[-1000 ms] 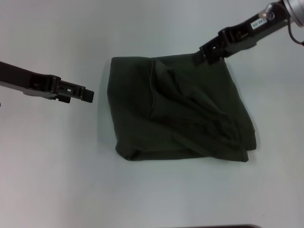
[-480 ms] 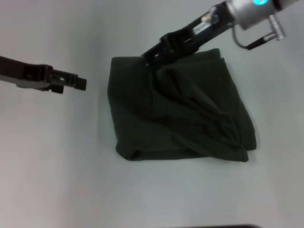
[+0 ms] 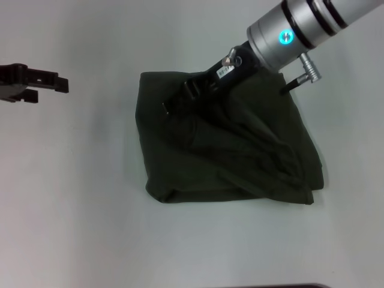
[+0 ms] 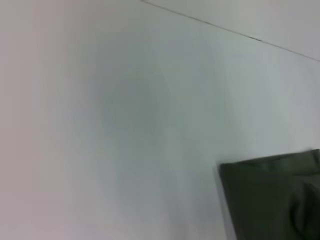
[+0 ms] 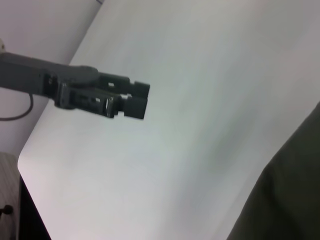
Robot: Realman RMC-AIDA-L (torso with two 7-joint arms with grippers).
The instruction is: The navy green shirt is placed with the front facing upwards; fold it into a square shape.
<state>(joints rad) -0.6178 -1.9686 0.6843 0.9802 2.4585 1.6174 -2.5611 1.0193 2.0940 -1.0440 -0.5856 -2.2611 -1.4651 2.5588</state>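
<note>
The white tabletop (image 3: 72, 216) carried the navy green shirt (image 3: 240, 162), which lay at its centre, folded into a rough, rumpled square with loose creases running across its right half (no lettering or collar showed in any view). The right arm reached in from the far right, and its right pincer (image 3: 174, 103) sat low over the far left part of the shirt, near the far edge; whether its tips were parted or closed could not be told against the dark cloth. The left pincer (image 3: 57, 85) hung above bare tabletop well to the left of the shirt, holding nothing, its tips spread wide apart.
</note>
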